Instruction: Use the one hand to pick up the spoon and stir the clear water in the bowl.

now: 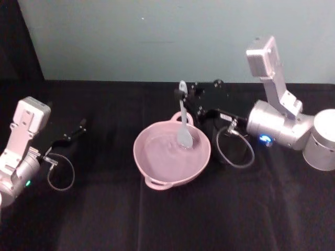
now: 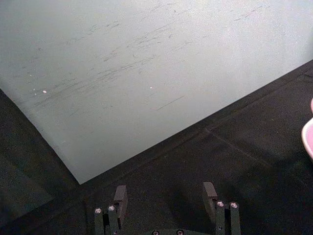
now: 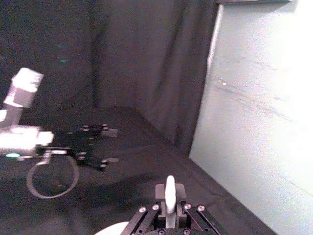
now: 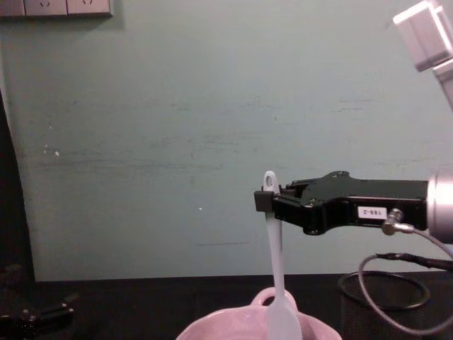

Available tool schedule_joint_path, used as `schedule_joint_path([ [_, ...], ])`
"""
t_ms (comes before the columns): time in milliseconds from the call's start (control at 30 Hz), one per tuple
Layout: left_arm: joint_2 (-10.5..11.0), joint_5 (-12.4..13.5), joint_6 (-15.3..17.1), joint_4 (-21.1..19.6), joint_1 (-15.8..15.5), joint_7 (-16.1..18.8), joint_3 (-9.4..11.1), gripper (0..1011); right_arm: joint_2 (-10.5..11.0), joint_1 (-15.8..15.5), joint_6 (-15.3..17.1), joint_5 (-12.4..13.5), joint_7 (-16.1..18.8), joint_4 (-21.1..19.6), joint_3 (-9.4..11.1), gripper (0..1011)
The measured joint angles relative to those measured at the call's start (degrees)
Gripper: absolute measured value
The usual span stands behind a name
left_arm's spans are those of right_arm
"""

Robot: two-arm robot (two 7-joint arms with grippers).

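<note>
Head view shows the pink bowl (image 1: 137, 157) nearest on the black table (image 1: 104, 219), with the spoon (image 1: 183, 123) standing head-down in its water. Above the far rim, the right gripper (image 1: 180, 94) pinches the spoon's handle. The left gripper (image 2: 165, 196) rests well aside, fingers spread.

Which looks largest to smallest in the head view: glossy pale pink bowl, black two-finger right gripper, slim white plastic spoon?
1. Pale pink bowl.
2. Black right gripper, shut on the spoon.
3. White spoon: longer than the gripper but far slimmer; raised nearer the camera, so unsure.
</note>
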Motion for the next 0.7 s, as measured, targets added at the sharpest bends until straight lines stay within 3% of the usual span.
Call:
schedule_joint_path([
  [133, 0.0, 0.0, 0.0, 0.0, 0.0, 0.0, 0.0, 1011, 1.0, -1.86, 1.16, 1.6, 1.49, -3.12, 0.81, 119],
  [267, 0.0, 0.0, 0.0, 0.0, 0.0, 0.0, 0.0, 1011, 0.66, -2.73, 2.76, 3.74, 3.13, -4.33, 1.47, 120],
  [500, 0.0, 0.0, 0.0, 0.0, 0.0, 0.0, 0.0, 1011, -3.02, -1.95, 5.5, 6.31, 5.09, -1.96, 1.63, 120],
  [700, 0.0, 0.0, 0.0, 0.0, 0.0, 0.0, 0.0, 1011, -6.48, -0.75, 3.66, 5.69, 4.14, 2.38, 1.85, 119],
])
